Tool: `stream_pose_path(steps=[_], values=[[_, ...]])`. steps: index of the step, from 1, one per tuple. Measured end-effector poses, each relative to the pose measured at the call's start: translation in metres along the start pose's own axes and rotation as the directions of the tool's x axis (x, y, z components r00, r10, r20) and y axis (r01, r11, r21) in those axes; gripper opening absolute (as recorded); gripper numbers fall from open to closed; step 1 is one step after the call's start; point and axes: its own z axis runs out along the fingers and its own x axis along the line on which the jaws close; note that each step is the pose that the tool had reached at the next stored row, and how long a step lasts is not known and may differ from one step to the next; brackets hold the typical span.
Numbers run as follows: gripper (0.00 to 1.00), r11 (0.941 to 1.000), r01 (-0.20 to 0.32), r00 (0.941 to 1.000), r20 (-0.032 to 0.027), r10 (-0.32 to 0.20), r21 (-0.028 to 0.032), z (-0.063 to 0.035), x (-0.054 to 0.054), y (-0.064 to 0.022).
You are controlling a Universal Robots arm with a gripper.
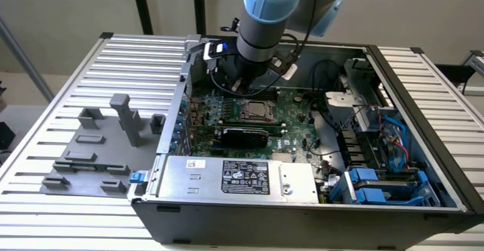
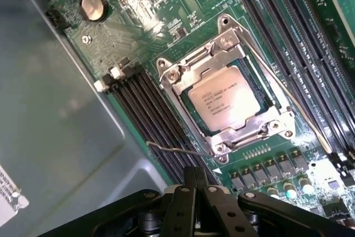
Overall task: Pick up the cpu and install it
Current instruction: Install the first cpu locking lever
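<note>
Closed on nothing, the gripper point(image 2: 195, 184) fills the wrist view's lower edge, its two fingers pressed together. Just beyond them the cpu point(image 2: 222, 102) lies flat inside its socket frame point(image 2: 183, 79) on the motherboard point(image 2: 138, 4), apparently already seated, the metal frame holding it square. In the exterior view's centre the cpu point(image 1: 252, 110) sits directly below the arm point(image 1: 261, 30), clear of the jaws.

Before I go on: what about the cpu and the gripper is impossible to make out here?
- Exterior view: the gripper's fingers can't be told apart below the arm's own wrist.
- Wrist view: the print on the cpu is too small to read.
- Wrist view: whether the socket frame is latched over the cpu is unclear.
</note>
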Motion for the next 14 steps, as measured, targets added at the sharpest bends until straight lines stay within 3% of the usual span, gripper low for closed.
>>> stream_pose_path(steps=[5,14], values=[[0.11,1.0,-0.001,0.9999,0.0113,0.001,-0.0079,0.0019,0.0014,0.0034],[0.11,1.0,-0.001,0.9999,0.0141,0.001,-0.0097,0.0046,0.0029,0.0041]])
